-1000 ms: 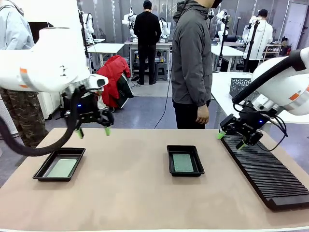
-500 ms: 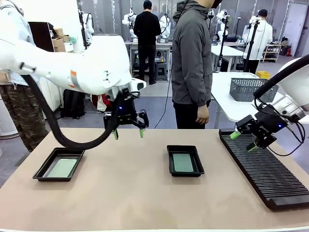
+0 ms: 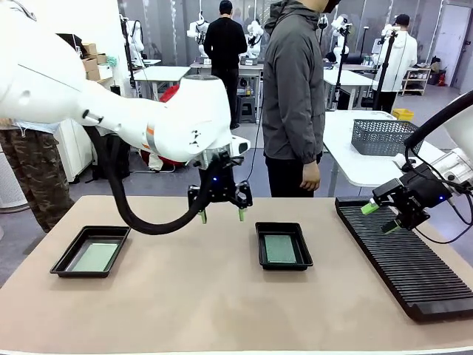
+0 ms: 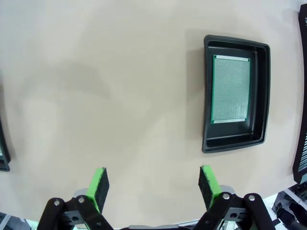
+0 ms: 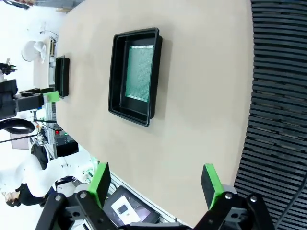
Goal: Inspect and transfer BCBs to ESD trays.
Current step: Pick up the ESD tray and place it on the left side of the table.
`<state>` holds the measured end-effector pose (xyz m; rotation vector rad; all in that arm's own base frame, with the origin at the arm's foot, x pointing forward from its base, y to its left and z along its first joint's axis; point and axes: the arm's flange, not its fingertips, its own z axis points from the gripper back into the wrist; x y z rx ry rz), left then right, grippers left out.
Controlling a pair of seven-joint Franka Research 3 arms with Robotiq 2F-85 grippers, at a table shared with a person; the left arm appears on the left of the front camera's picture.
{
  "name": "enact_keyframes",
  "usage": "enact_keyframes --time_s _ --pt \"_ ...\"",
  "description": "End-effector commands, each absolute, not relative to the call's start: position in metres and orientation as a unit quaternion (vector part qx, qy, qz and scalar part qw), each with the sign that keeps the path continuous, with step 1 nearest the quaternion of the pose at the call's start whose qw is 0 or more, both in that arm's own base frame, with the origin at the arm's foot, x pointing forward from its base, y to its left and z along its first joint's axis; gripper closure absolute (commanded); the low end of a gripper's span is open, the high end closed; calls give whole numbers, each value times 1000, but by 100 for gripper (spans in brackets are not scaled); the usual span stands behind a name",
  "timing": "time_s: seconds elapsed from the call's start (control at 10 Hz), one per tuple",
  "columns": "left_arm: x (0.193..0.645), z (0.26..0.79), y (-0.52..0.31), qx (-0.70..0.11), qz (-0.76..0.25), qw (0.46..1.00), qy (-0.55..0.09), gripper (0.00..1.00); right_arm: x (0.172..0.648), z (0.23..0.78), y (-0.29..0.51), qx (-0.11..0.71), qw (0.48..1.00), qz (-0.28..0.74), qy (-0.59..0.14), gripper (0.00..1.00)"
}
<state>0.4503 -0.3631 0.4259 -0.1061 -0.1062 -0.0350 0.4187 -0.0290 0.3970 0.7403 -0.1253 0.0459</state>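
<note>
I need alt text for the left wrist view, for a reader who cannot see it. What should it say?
The open left gripper, empty, hangs above bare beige table. Ahead and to the picture's right lies a black ESD tray with a green BCB flat inside it. A ribbed black rack shows at the right edge.

Bare tabletop [image 3: 185,296] lies open between the two trays, left tray [image 3: 90,251] and middle tray [image 3: 283,245]. The left arm [image 3: 162,122] hangs over that gap. The ribbed rack [image 3: 406,259] blocks the right edge.
</note>
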Motion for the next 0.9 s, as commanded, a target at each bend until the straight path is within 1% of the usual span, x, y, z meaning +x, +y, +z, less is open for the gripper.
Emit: enact_keyframes --time_s 0.0,0.5,0.8 --pt "461 416 -389 -45 -10 997 -68 0 421 399 -24 353 933 13 -63 0" --pt "491 378 -446 -28 -22 997 -71 0 421 399 -24 353 933 13 -63 0" --pt "502 352 -464 -6 -15 997 -77 0 421 399 -24 353 933 13 -63 0"
